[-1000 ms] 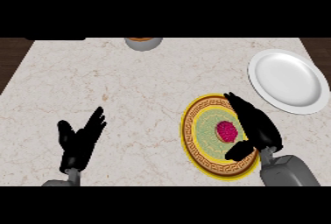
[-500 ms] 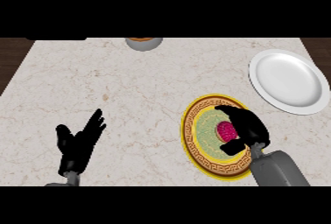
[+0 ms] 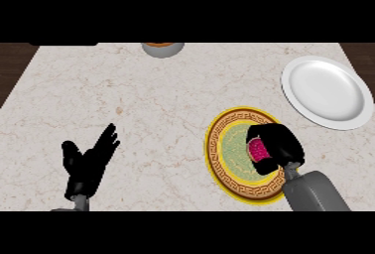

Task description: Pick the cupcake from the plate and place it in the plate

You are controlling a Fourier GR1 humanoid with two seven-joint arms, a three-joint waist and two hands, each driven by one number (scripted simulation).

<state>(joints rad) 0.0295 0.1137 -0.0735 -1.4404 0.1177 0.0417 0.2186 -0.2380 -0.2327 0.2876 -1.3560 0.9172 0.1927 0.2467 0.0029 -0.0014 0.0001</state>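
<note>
On the gold-rimmed patterned plate [image 3: 228, 173], the right hand [image 3: 278, 144] is curled round the pink cupcake [image 3: 257, 149]. Judged light, soft, crushable; best held at its sides. White plate [image 3: 326, 92] lies beyond; left hand [image 3: 88, 163] rests open, well apart.

No text, label, brand, number or sign can be read anywhere in the head view. The yellow plate [image 3: 233, 130] just right of the counter's [image 3: 147, 109] middle carries only a brown key-pattern band round its rim, which is ornament, not lettering.
</note>
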